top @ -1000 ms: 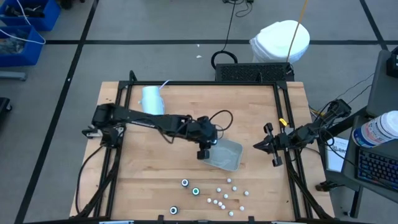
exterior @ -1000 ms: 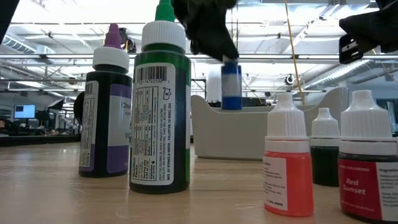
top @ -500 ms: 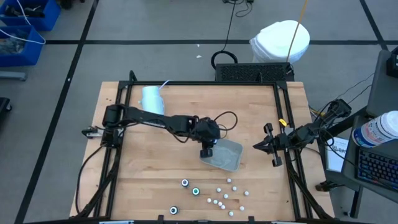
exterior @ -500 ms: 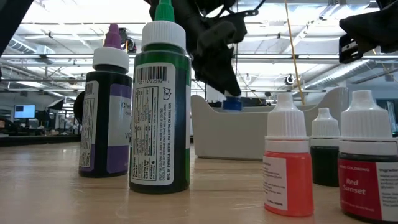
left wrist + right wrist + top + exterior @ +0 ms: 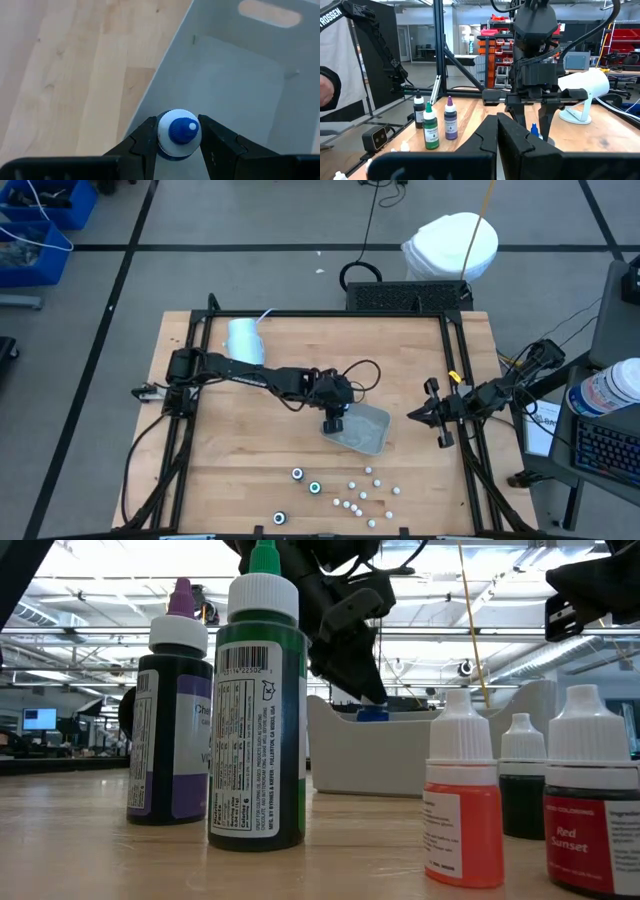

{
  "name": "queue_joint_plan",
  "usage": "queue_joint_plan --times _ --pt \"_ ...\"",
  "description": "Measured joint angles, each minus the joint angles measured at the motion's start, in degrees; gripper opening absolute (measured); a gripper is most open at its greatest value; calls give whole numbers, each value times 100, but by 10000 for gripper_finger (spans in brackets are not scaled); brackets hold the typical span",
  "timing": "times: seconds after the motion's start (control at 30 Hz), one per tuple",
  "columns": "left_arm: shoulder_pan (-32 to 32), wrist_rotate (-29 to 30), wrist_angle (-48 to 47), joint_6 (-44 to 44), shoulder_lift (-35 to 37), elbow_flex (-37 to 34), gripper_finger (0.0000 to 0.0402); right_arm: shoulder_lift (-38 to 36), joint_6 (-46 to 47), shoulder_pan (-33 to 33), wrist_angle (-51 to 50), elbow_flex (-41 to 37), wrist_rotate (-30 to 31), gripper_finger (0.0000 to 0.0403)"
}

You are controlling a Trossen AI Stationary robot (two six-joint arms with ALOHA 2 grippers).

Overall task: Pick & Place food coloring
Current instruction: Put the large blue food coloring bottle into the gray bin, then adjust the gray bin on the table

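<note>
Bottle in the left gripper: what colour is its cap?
Blue tip on a white cap; the left wrist view shows it best.

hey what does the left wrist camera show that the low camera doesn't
Only the left wrist view shows the blue bottle's white cap and blue tip from above, clamped between the left gripper's two fingers, with the grey tray's bare floor and handle slot beyond it.

Only the low view shows the waiting bottles standing on the table: the green bottle, the purple bottle, the orange bottle and others, plus part of the right arm at the upper edge.

Both show the left gripper holding the blue bottle at the tray.
</note>
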State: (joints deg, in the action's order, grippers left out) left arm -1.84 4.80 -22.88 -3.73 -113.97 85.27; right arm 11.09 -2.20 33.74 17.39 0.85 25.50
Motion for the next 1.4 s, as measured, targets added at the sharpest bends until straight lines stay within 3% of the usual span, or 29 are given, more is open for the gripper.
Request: queue_joint_plan --times 0.53,0.83,1.13,1.27,1.4 --pt "-16 -8 168 -284 17 -214 136 0 1 0 -1 0 -4 0" --pt "-18 -9 -465 -434 364 -225 225 21 2 -1 -10 1 -15 0" --pt "-141 28 -592 -92 1248 -216 290 135 0 0 53 1 -3 0" --pt "-350 -180 -1289 -168 1524 -206 275 177 24 0 2 0 -18 0" --pt "-622 78 -1917 -371 1455 -217 194 334 405 0 -126 1 1 0"
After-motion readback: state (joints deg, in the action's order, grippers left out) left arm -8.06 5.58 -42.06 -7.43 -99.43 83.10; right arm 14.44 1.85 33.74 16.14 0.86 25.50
